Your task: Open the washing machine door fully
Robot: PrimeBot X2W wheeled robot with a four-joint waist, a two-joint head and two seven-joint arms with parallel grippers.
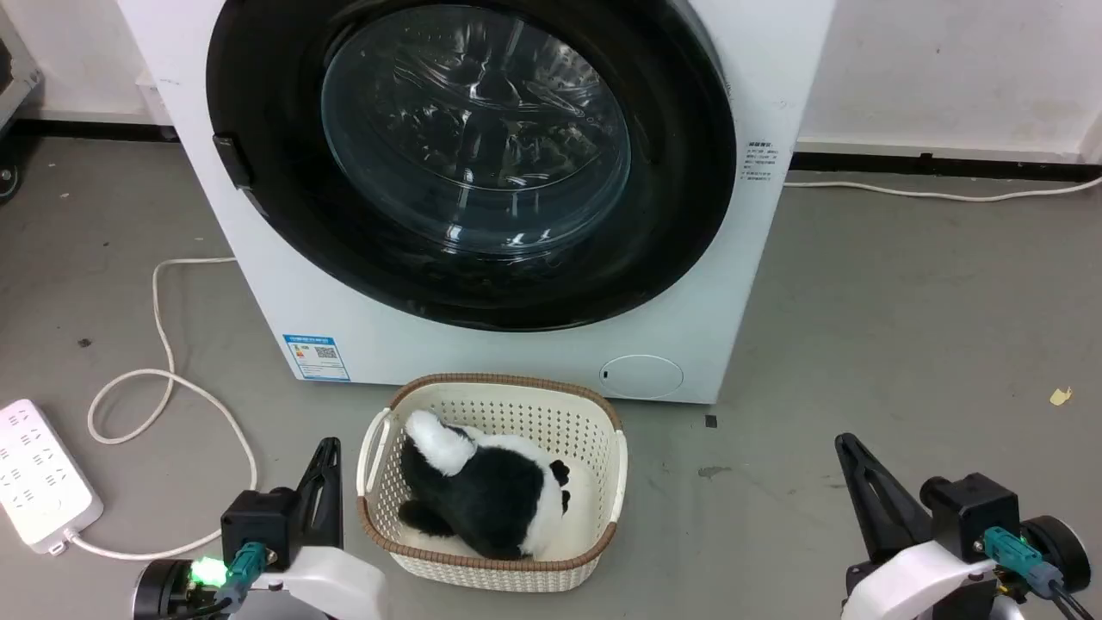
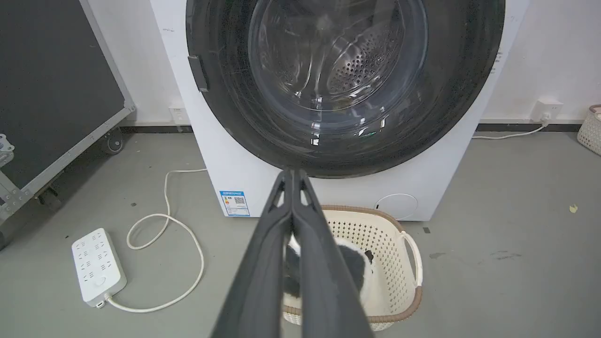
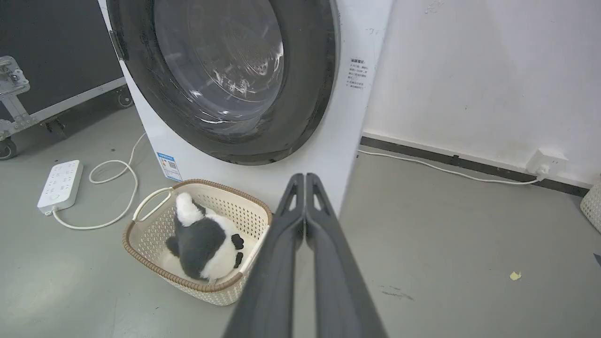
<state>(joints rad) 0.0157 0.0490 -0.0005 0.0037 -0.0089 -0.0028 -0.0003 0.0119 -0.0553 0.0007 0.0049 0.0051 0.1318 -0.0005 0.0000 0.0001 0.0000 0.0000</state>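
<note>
The washing machine door (image 1: pixel 689 172) is a big round glossy black ring around a clear glass bowl (image 1: pixel 475 129), lying flush against the white machine front (image 1: pixel 284 284); its dark handle tab (image 1: pixel 231 160) is on the left rim. The same door (image 2: pixel 225 94) faces the left wrist view and appears at an angle (image 3: pixel 310 84) in the right wrist view. My left gripper (image 1: pixel 329 444) is low at the left, fingers pressed together, holding nothing (image 2: pixel 292 172). My right gripper (image 1: pixel 844 441) is low at the right, also shut and empty (image 3: pixel 305 175). Both are well short of the door.
A cream basket (image 1: pixel 603 412) with a black-and-white plush toy (image 1: pixel 486 486) stands on the floor before the machine, between my arms. A white power strip (image 1: pixel 39 474) and looped cable (image 1: pixel 164 379) lie at left. A wheeled black case (image 2: pixel 51 94) stands further left. Grey floor opens to the right.
</note>
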